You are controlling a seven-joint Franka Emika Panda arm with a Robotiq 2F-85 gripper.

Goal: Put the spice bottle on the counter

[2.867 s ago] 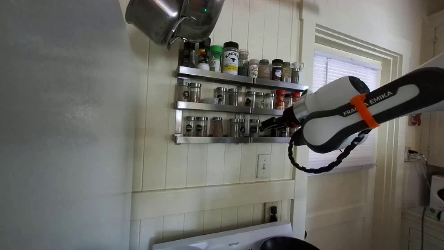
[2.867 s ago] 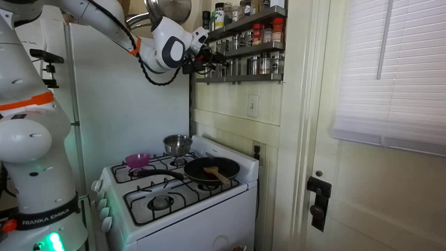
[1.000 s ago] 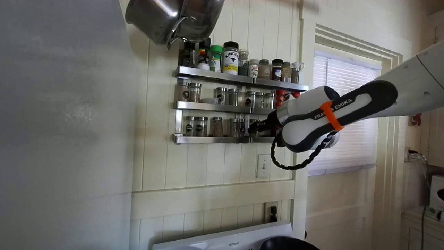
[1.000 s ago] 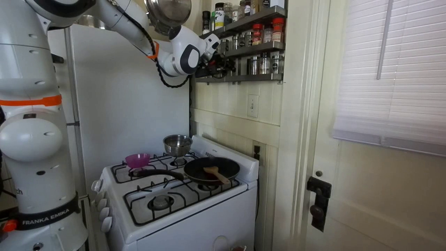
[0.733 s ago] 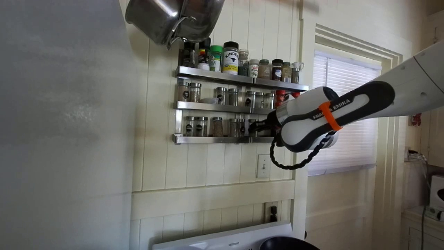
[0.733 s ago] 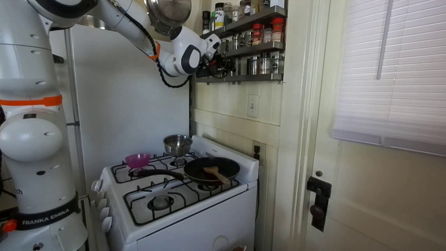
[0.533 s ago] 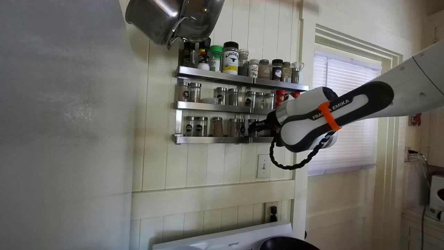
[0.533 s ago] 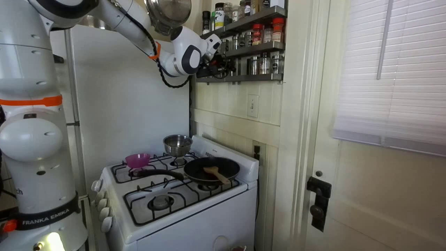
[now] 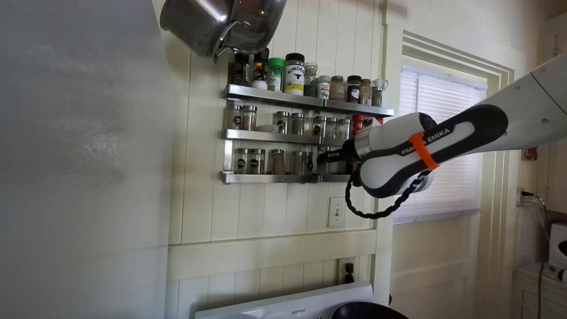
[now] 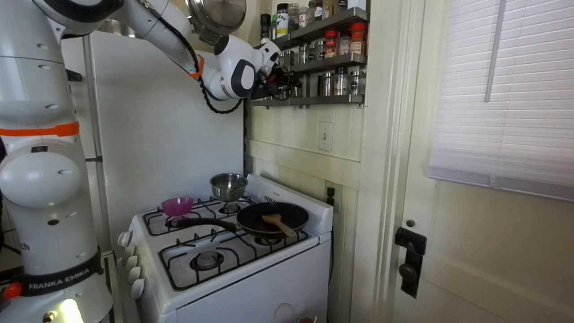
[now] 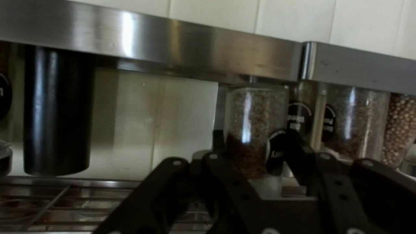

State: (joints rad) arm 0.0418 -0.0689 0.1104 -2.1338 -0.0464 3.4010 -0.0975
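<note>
My claw (image 11: 255, 139) has the bottle (image 11: 248, 109) pinched: clear glass, reddish-brown inside, with a round black label (image 11: 275, 151) partly hidden.

At the lowest of 3 shelves (image 9: 266, 178), the gripper (image 11: 256, 139) is straddling the spice bottle (image 11: 248, 126); in the wrist view, jars (image 11: 352, 122) are standing right of it. In an exterior view, a spatula (image 10: 274, 220) is lying in the stove's (image 10: 255, 282) pan (image 10: 295, 214); 2 bowls (image 10: 228, 191) are standing left.

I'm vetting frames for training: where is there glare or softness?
In the wrist view, glare streaks the shelf edge and spice bottle, and the gripper is dark and soft; in an exterior view, the base light glows nearly white.
</note>
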